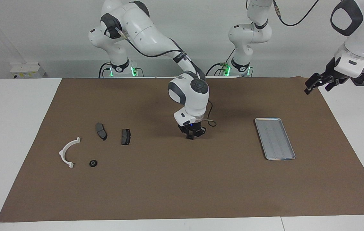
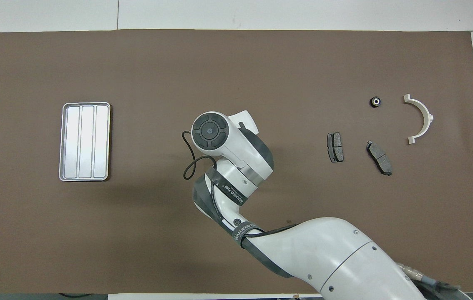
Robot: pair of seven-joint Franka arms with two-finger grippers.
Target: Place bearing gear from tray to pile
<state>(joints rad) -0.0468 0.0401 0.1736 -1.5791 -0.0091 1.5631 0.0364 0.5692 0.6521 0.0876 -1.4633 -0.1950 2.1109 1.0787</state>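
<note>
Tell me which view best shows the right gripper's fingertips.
The facing view. There the right gripper hangs low over the brown mat mid-table, between the tray and the pile, its fingertips shut on a small dark part that I cannot identify. In the overhead view the arm's own wrist covers the gripper entirely.

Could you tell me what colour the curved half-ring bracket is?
White; the half-ring bracket shows best in the overhead view.

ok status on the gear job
right gripper shut, low over mid mat. left gripper open, waiting. tray holds nothing; a gear lies by the bracket. nothing in the way.
</note>
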